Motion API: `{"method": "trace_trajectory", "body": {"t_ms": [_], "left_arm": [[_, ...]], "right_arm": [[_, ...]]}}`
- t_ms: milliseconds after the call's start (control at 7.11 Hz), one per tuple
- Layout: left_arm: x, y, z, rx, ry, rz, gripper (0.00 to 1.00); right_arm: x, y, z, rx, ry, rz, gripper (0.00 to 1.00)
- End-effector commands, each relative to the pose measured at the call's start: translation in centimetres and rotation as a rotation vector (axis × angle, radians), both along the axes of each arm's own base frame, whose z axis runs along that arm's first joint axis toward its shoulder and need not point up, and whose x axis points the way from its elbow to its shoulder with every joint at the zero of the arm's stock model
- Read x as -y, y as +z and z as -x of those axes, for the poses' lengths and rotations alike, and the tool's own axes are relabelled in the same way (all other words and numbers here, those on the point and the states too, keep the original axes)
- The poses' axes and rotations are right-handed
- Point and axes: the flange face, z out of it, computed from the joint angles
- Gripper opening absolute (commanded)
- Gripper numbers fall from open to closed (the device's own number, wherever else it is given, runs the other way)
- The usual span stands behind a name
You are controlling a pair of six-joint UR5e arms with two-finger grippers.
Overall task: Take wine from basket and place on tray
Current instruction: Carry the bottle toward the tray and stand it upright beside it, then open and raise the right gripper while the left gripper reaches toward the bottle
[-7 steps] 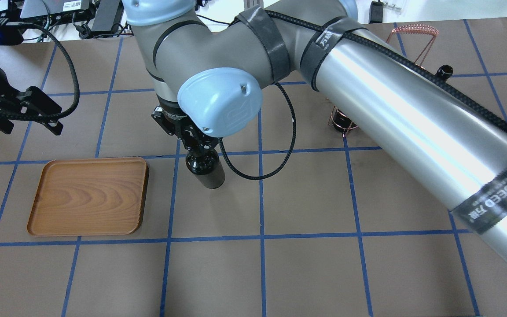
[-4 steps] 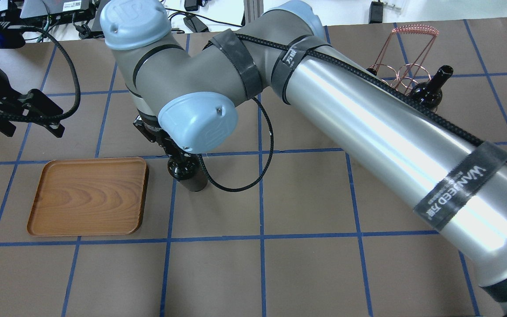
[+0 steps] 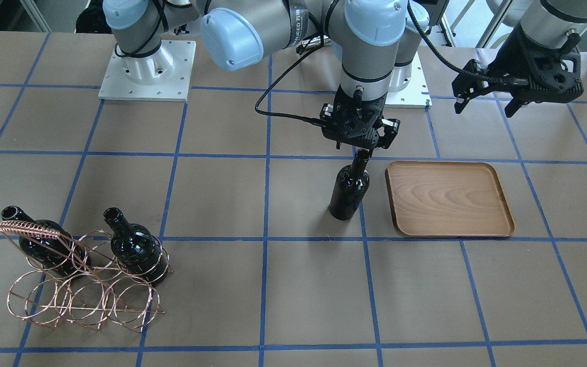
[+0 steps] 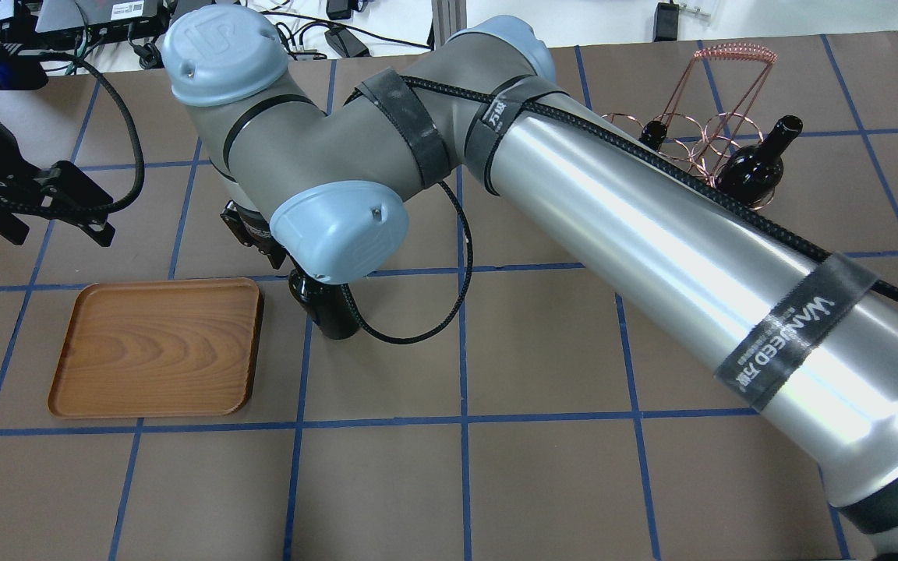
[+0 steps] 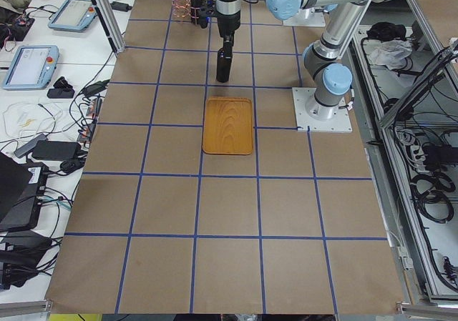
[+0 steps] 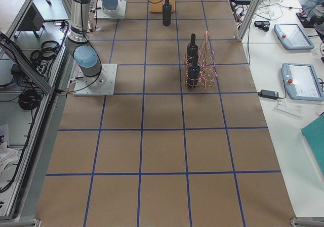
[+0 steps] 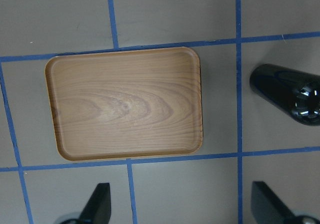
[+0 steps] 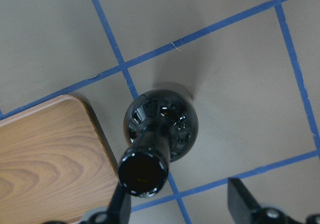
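Note:
A near-black wine bottle point(image 3: 347, 188) stands upright on the table beside the wooden tray point(image 3: 446, 199), just off its edge; it also shows in the overhead view point(image 4: 332, 315). My right gripper point(image 3: 358, 149) is directly over the bottle's mouth. In the right wrist view its fingers point(image 8: 239, 199) stand wider apart than the neck of the bottle point(image 8: 160, 124), so it is open. My left gripper point(image 3: 483, 104) hangs open and empty above the tray's robot-side edge; its wrist view shows the tray point(image 7: 125, 104) bare. The copper wire basket point(image 3: 89, 298) holds two more bottles point(image 3: 130, 244).
The basket point(image 4: 718, 132) stands far across the table on my right side, with its coiled handle up. The right arm's long silver forearm point(image 4: 652, 234) stretches across the middle of the table. The table is brown with a blue tape grid.
The right arm has moved a little left, bringing the bottle slightly closer to the tray. The basket and its bottles have come into sight behind the forearm. The left arm has barely moved.

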Motion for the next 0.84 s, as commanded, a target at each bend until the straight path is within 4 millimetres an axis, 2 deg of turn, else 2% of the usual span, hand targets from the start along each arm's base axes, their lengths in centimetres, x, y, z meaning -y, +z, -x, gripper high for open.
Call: {"method": "trace_trajectory", "body": {"t_ms": [0, 141, 281, 562, 703], "left_arm": [[0.5, -0.4, 0.3, -0.005, -0.003, 0.0, 1.0], [0.2, -0.1, 1.4, -0.011, -0.011, 0.006, 1.0], [0.2, -0.1, 3.9, -0.009, -0.027, 0.008, 1.0], [-0.5, -0.3, 10.6, -0.005, -0.039, 0.008, 1.0], [-1.2, -0.3, 13.1, -0.004, -0.056, 0.008, 1.0]], "right_arm": [[4.2, 6.0, 7.7, 0.055, 0.021, 0.086, 1.0], [6.0, 9.2, 12.9, 0.092, 0.053, 0.119, 1.0], [6.1, 10.1, 17.4, 0.061, 0.117, 0.069, 1.0], [4.4, 12.5, 25.4, 0.029, 0.284, 0.038, 1.0], [3.2, 14.9, 29.0, -0.044, 0.315, 0.074, 1.0]]}}
